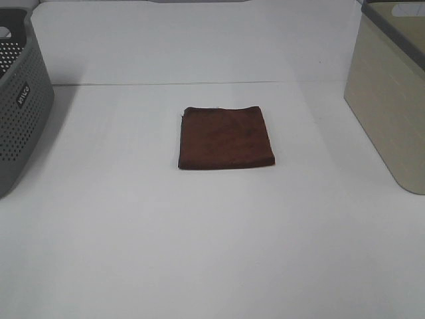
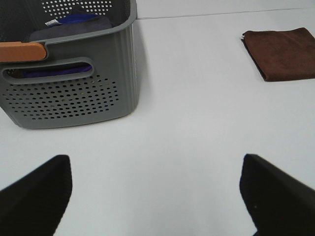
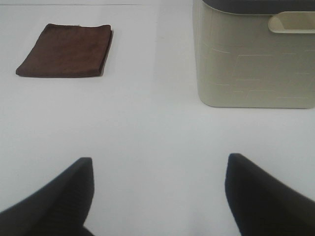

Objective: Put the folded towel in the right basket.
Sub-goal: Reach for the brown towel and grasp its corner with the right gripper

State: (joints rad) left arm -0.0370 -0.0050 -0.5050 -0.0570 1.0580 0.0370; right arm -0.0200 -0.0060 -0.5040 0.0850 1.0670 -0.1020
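Right claw (image 3: pixel 158 158) wide; towel (image 1: pixel 226 137) between grey basket (image 1: pixel 20 113) and beige basket (image 1: pixel 388 100), touching neither.

The white matte worktop (image 1: pixel 212 252) extends flat ahead of the left fingers (image 2: pixel 34 196). A thin seam (image 1: pixel 199 84) crosses it farther ahead. Lighting is even and diffuse, with soft shadows.

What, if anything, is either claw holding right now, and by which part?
Nothing. The left claw and right claw are both open and empty; the folded towel lies flat on the table, untouched.
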